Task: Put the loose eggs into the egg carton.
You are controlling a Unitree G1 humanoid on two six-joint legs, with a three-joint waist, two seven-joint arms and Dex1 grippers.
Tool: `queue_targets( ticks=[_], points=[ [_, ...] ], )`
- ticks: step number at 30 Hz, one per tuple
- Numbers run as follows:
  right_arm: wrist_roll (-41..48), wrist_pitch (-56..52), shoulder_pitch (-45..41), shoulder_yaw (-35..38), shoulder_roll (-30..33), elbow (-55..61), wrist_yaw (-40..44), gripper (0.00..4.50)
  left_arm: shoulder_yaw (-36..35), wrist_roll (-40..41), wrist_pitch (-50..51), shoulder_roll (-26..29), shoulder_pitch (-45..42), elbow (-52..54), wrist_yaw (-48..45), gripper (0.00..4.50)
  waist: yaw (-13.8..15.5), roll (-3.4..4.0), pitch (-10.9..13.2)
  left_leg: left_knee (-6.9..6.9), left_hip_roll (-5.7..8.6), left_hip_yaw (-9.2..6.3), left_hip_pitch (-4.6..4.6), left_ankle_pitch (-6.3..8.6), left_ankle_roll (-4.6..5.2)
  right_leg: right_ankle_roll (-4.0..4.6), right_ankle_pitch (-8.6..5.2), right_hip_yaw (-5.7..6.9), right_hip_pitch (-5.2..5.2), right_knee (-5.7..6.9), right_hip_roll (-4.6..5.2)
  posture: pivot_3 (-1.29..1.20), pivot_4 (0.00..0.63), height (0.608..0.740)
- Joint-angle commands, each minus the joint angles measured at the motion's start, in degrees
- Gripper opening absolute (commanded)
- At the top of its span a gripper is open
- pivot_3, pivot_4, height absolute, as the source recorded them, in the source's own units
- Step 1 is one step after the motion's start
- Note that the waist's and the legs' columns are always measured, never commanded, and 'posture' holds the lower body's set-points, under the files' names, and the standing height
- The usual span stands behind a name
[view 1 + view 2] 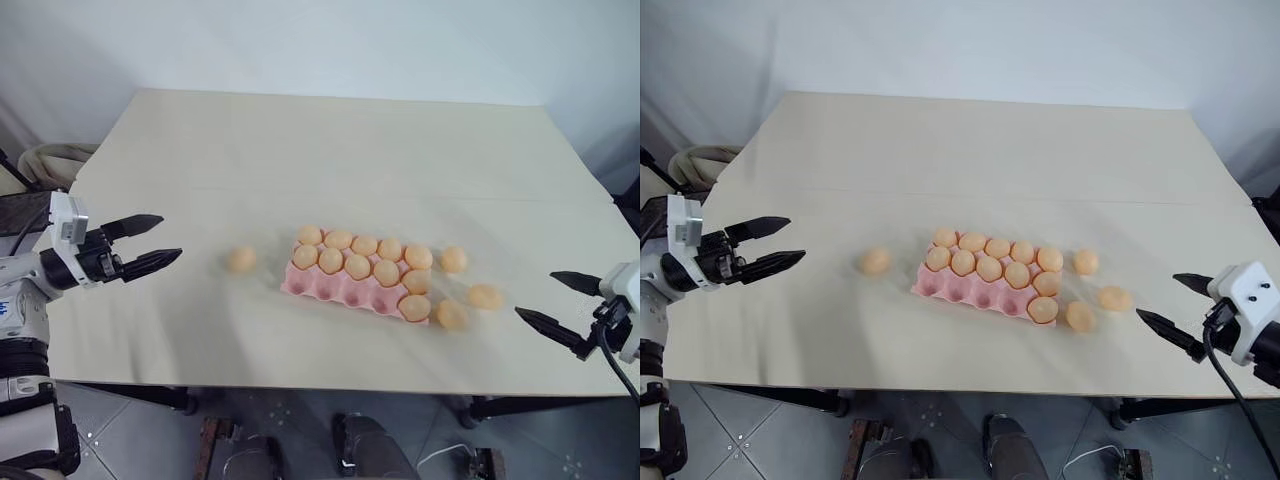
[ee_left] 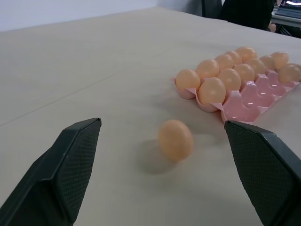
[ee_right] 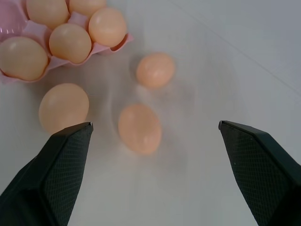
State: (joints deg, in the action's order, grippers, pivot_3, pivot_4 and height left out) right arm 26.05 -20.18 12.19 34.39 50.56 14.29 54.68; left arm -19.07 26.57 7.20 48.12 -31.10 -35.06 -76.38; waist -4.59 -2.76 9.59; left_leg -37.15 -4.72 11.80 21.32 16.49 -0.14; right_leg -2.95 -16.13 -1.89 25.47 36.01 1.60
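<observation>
Egg carton (image 1: 345, 290) centre frame on beige counter (image 1: 300, 150), one loose egg (image 1: 240, 259) left of it, three (image 1: 485, 296) at its right end, left gripper (image 1: 150, 246) and right gripper (image 1: 548, 302) fingers wide, empty.

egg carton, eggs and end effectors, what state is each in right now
pink moulded egg carton: flat on the table, eleven cups filled, four near-row cups empty
pale orange loose eggs: one lying on the table left of the carton, three right of it
left end effector: open, empty
right end effector: open, empty
</observation>
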Motion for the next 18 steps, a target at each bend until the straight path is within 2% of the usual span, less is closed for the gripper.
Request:
queue_targets(
  ticks=[1, 9, 13, 18],
  points=[
    [1.98, -1.53, 0.92, 3.54, -1.10, 3.86, -1.86, 4.50, -0.40, 0.00, -1.09, 0.19, -1.84, -1.17, 0.23, 4.47, 0.01, 0.00, 0.00, 0.00, 0.00, 0.00, 0.00, 0.00, 0.00, 0.00, 0.00, 0.00, 0.00, 0.00, 0.00, 0.00, 0.150, 0.740],
    [3.46, -4.42, 3.66, 5.66, -2.75, 8.22, -4.34, 4.50, 0.28, -1.12, -0.38, -0.11, -3.50, -2.02, 3.44, 4.47, 0.06, -0.01, -0.01, 0.01, 0.02, -0.02, 0.01, 0.01, 0.02, 0.00, 0.00, 0.00, -0.01, -0.02, 0.00, 0.00, 0.150, 0.740],
    [5.94, -8.98, 3.86, 6.08, -4.44, 13.76, -8.63, 4.50, 0.57, -1.67, -1.88, -0.69, -4.56, -3.55, 4.17, 4.47, 0.11, -0.01, -0.01, 0.02, 0.00, -0.04, 0.01, 0.01, 0.01, 0.01, 0.00, 0.01, -0.01, 0.00, -0.02, 0.00, 0.150, 0.740],
    [8.71, -14.80, 5.14, 3.79, -7.66, 22.51, -14.75, 4.50, 1.16, -0.84, -2.30, -1.69, -4.98, -4.43, 0.68, 4.47, 0.17, -0.01, -0.01, 0.02, 0.00, -0.06, 0.01, 0.03, -0.03, 0.01, -0.01, 0.03, -0.01, 0.01, -0.01, 0.00, 0.150, 0.740]
  ],
)
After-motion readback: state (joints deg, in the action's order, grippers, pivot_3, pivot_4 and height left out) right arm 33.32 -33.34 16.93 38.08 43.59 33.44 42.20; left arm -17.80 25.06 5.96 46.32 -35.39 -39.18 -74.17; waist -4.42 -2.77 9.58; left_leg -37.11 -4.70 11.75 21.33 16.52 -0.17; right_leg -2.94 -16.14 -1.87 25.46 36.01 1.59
